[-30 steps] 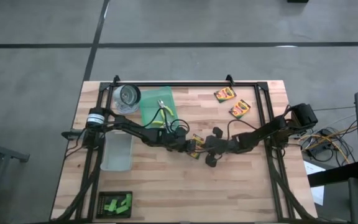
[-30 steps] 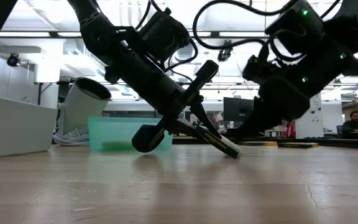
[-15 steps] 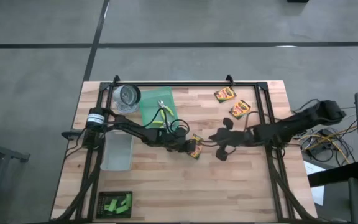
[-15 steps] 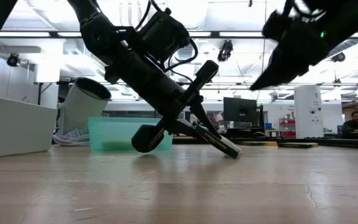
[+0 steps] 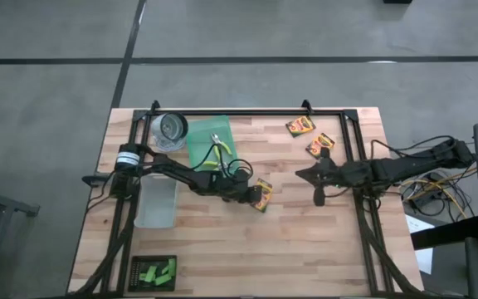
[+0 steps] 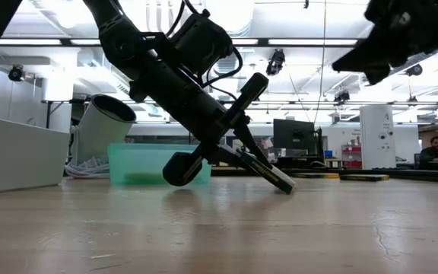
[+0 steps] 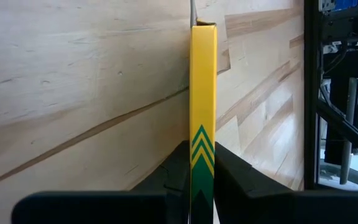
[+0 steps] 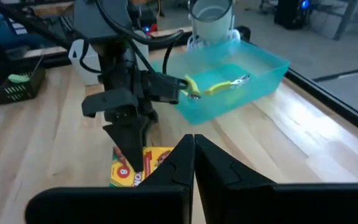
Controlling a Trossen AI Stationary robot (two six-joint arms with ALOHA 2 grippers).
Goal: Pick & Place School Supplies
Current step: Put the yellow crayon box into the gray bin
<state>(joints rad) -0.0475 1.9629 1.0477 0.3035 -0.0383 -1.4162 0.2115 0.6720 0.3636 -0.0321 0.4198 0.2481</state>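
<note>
One crayon box (image 5: 262, 195) sits pinched edge-on in the left gripper (image 5: 254, 195), its far corner resting on the worktop (image 5: 222, 249). Lift it straight up before swinging toward the teal tray (image 5: 210, 141) behind the gripper. Right gripper (image 5: 307, 175), closed and empty, hangs well beyond the box.

Left claw (image 5: 254, 194) near the middle of the desk (image 5: 305, 249), clamped on a crayon box (image 5: 263, 195) tilted with one end down on the wood. Right claw (image 5: 304, 174) to the right of it, apart, up off the surface, fingers together. Two more crayon boxes (image 5: 300, 125) (image 5: 320, 144) farther back on the right. Tray (image 5: 197, 137) at the far left with pliers (image 5: 218, 149) in it; a cup-like container (image 5: 172, 129) just left of the tray. Clear bin (image 5: 156, 202) at the left edge. Basket (image 5: 154, 271) of small blocks (image 5: 158, 271) at the near left corner.
</note>
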